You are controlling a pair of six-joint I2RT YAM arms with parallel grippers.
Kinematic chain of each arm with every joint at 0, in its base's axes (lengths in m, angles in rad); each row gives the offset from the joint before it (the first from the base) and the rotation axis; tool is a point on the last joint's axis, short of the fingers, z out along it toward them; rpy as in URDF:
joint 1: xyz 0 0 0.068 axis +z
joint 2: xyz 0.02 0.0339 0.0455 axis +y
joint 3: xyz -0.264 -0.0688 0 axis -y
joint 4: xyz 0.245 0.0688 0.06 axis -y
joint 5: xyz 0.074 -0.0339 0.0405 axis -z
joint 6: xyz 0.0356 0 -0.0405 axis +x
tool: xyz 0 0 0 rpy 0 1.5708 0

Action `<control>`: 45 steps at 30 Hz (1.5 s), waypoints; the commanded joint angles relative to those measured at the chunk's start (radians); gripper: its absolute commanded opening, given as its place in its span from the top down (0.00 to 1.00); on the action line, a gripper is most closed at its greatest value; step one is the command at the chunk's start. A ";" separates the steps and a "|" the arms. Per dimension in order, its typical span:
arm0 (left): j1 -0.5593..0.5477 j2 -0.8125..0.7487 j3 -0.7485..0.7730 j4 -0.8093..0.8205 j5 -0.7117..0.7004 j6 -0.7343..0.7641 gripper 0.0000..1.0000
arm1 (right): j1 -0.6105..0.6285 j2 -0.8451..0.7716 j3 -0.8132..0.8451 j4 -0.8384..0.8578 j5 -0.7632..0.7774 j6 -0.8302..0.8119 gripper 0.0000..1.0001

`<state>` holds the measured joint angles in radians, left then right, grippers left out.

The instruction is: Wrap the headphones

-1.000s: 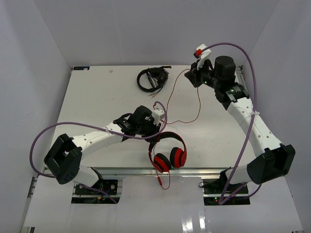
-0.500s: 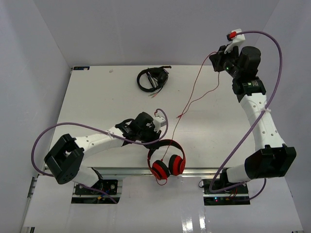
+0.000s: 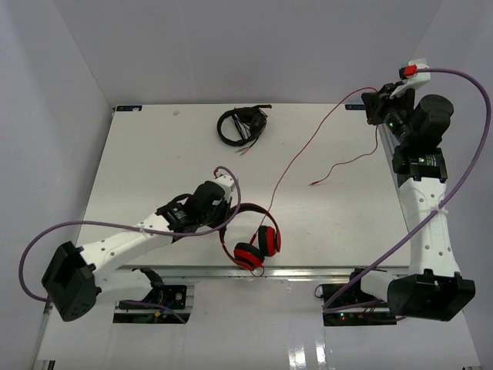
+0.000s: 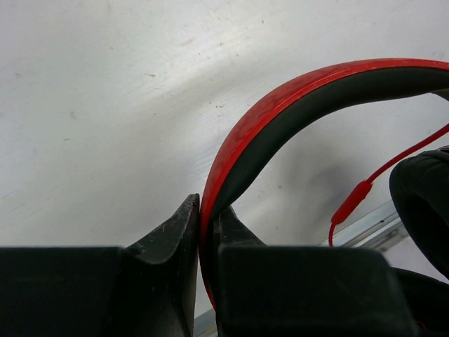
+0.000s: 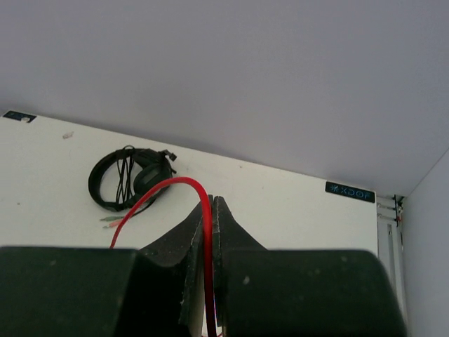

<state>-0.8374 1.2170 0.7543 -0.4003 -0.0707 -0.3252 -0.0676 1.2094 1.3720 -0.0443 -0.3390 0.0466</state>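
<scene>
Wrapping not yet begun, as I judge it. The cable (image 3: 293, 159) runs loose from the headphones (image 3: 253, 237) across the table (image 3: 146, 154). No turn lies round the headband (image 4: 280, 105), and only the two holds are set.

- Left gripper (image 4: 205, 214): clenched on the headband, headphones at the table's near edge.
- Right gripper (image 5: 210, 210): pinched on the cable, raised at the far right corner. The free tail droops back onto the table.
- Left to do: every loop, then tucking the end.

Materials:
- Headband: glossy red shell, matte black lining, stiff arc.
- Earcups: round, with black padding.
- Cable: thin and limp, likely to slip.

Black headphones (image 3: 241, 125) lie at the far edge, apart.
</scene>
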 commanded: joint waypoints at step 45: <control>0.015 0.040 0.775 0.389 -0.950 -0.222 1.00 | 0.654 -0.002 -0.426 -0.043 -0.186 -0.313 0.92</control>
<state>-0.8292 1.2051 1.5466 -0.3500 -0.8113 -0.6176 0.5217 1.2366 0.9398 -0.1028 -0.5044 -0.2164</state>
